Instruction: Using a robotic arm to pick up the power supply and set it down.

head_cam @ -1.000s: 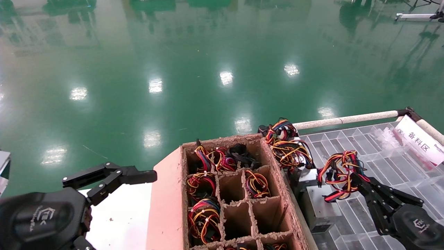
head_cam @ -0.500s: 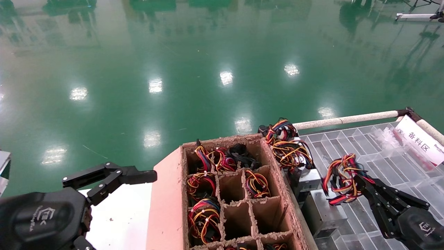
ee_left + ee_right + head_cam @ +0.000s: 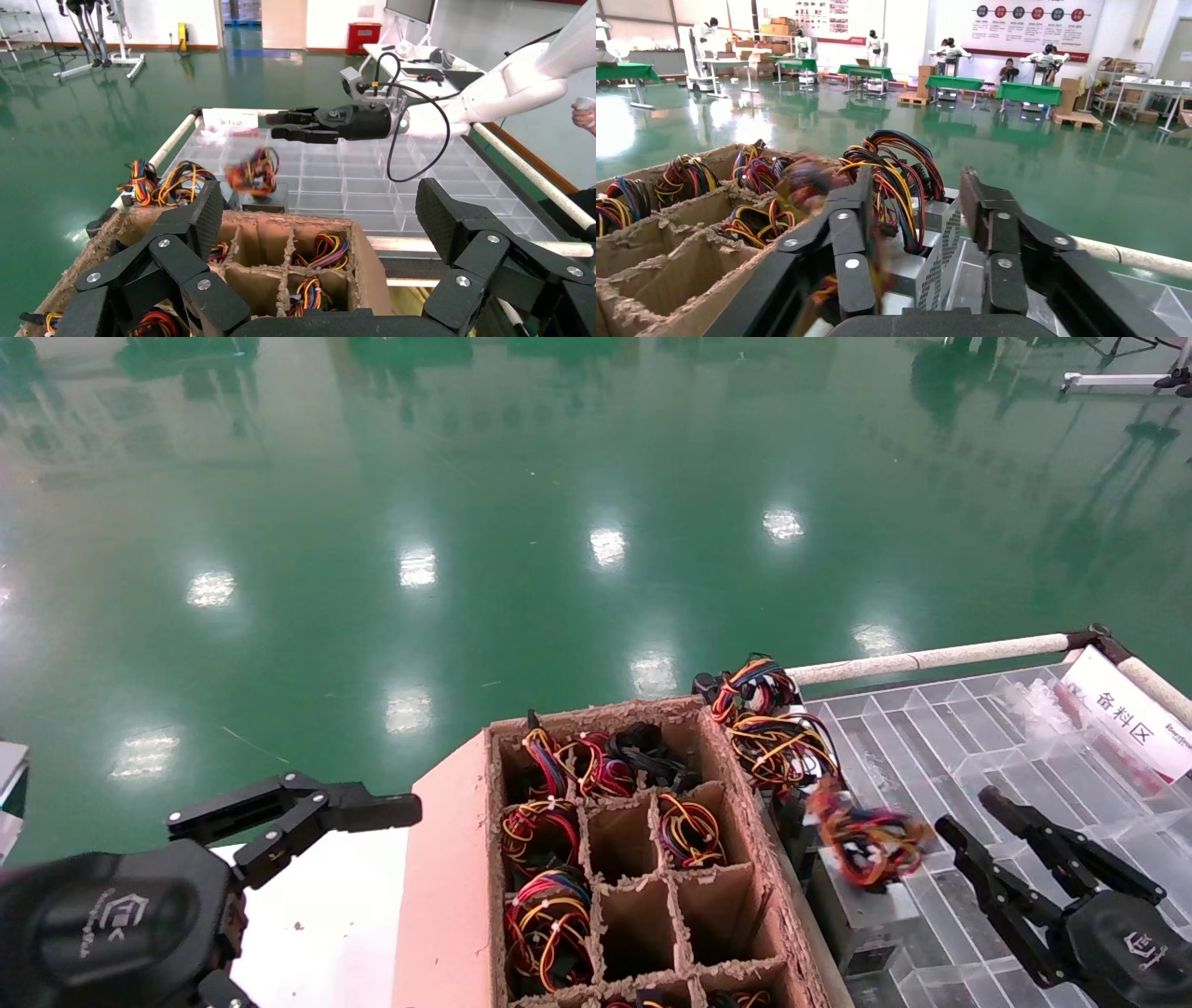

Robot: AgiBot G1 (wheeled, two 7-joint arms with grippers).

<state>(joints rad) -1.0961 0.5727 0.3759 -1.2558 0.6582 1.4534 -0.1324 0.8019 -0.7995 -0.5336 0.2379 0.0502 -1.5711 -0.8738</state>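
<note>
I am seeing my right end effector [image 3: 968, 814] hanging with its fingers spread and nothing between them. The power supply [image 3: 861, 896] is sitting just left of its fingertips on the clear-tray surface [image 3: 941, 747], against the cardboard box [image 3: 447, 896]. My left end effector [image 3: 298, 808] is idling, fingers apart, far left of the box.

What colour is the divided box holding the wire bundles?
Brown cardboard box, pinkish on its outer side; the head view shows it best.

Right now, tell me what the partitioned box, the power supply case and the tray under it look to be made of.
Partitioned box: brown corrugated cardboard, matte, with ragged fibrous edges. Power supply case: seemingly bare sheet metal, dull silver-grey, with a perforated side visible in the right wrist view. Tray: probably clear moulded plastic, glossy, see-through dividers.
</note>
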